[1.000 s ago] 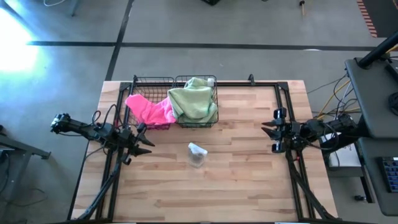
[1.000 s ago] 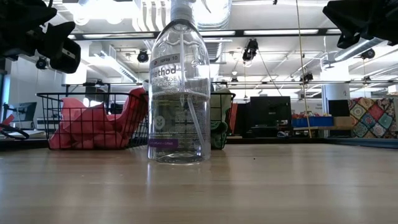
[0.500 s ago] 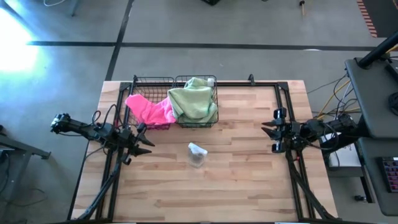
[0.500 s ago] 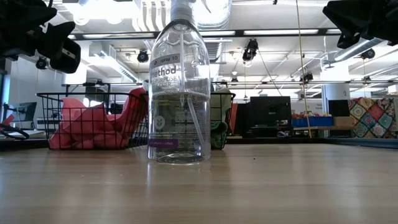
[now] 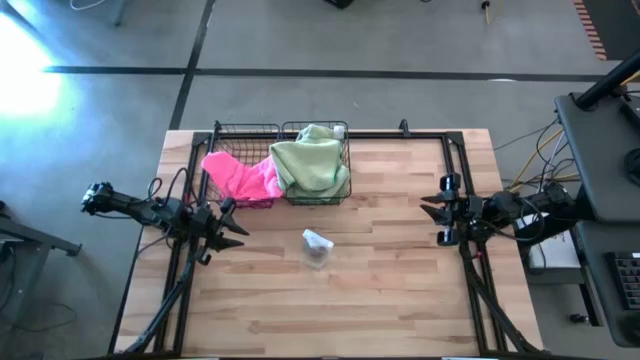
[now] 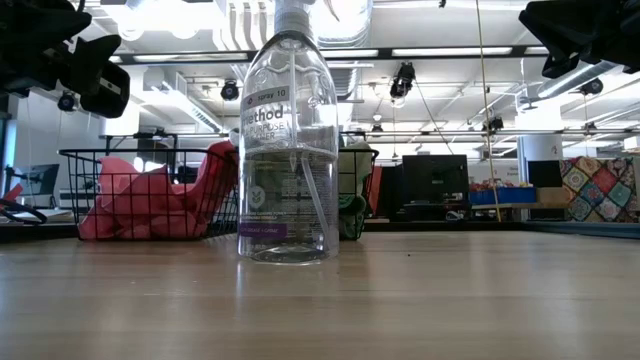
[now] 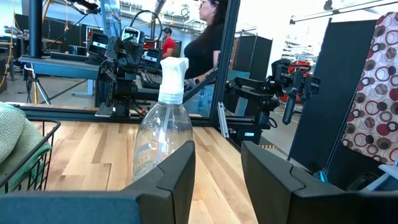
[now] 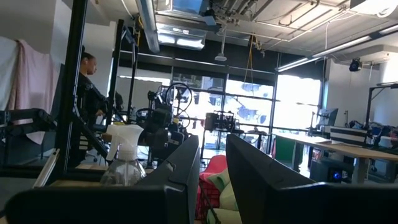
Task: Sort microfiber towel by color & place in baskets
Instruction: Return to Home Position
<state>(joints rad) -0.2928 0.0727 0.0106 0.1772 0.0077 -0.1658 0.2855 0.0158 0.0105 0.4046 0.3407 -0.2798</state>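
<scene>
Hovering over opposite tabletop [image 5: 400,290] edges, my left end effector [image 5: 236,228] is part open and my right end effector [image 5: 428,210] mostly shut, both empty; the pink towel [image 5: 240,178] and green towel [image 5: 312,162] lie in the baskets [image 5: 245,128] between them, nearer my left.

The bottle [image 6: 288,160] is showing the brand "method" in dark grey letters on its clear side. The finer print beneath it and on the purple band [image 6: 262,229] is proving too small to read.
</scene>
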